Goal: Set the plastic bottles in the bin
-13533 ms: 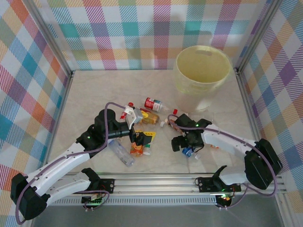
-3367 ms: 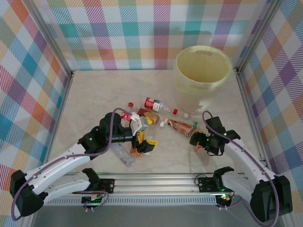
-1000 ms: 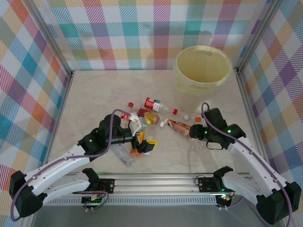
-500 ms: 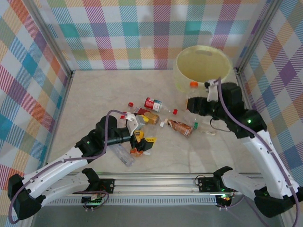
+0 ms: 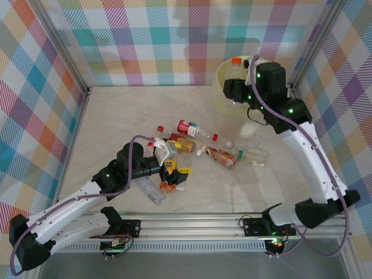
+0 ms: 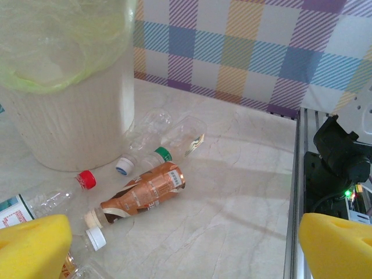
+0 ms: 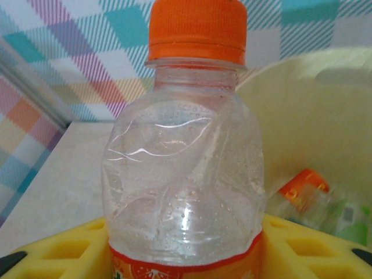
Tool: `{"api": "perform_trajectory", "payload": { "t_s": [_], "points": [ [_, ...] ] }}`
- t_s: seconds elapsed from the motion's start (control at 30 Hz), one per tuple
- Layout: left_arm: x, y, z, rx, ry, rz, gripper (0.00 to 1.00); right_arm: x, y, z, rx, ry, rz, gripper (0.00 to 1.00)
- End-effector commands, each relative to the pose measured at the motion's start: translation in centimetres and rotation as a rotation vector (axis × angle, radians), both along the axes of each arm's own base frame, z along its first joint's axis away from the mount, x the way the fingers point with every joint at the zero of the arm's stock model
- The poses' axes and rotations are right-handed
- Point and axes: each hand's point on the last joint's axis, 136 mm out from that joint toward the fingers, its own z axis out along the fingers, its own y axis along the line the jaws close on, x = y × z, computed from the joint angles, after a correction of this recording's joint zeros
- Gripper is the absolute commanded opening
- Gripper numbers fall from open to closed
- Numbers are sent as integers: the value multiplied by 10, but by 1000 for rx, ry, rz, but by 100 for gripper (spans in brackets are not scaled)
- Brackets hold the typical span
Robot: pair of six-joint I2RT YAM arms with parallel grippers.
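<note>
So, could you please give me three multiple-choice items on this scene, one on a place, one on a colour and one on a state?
1. Where is the bottle that the right gripper holds?
A. flat on the table
B. up at the rim of the bin
C. by the left arm's base

2. What colour is its cap?
A. green
B. blue
C. orange

3. The left gripper is:
A. open
B. shut on a bottle
C. shut on nothing

Key: 1 B, the top view shows it high at the bin; 2 C, the right wrist view shows orange; 3 A, its yellow pads stand wide apart, nothing between.
</note>
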Motion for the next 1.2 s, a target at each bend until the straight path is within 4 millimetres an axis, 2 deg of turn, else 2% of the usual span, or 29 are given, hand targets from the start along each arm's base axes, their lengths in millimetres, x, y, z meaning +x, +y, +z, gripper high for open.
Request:
{"api": "perform_trajectory", "payload": {
  "t_s": [0.0, 0.1, 0.2, 0.4, 0.53, 0.7, 0.87, 0.97, 1.17],
  "points": [
    [-5, -4, 2, 2, -21, -29, 100, 27, -16, 36, -37, -135, -99, 53],
    [-7, -7, 0, 9, -9, -48, 100, 50, -27, 44, -68, -158, -170, 53],
    [-8, -7, 1, 11, -10, -56, 100, 73, -45, 41, -102, -144, -252, 53],
    [-9, -7, 3, 16, -17, -60, 100, 115, -72, 4, -118, 3, -324, 53],
    [-10, -7, 3, 17, -18, -71, 100, 135, -82, -34, -142, 140, -331, 53],
    [-13, -8, 5, 19, -17, -85, 100, 144, -83, -82, -169, 295, -298, 52],
    [-14, -8, 6, 18, -19, -91, 100, 142, -71, -125, -163, 428, -232, 51],
    [-15, -9, 5, 20, -13, -102, 100, 140, -67, -144, -163, 490, -207, 51],
    [-16, -10, 5, 24, -9, -112, 100, 135, -66, -169, -183, 571, -194, 53]
  ]
}}
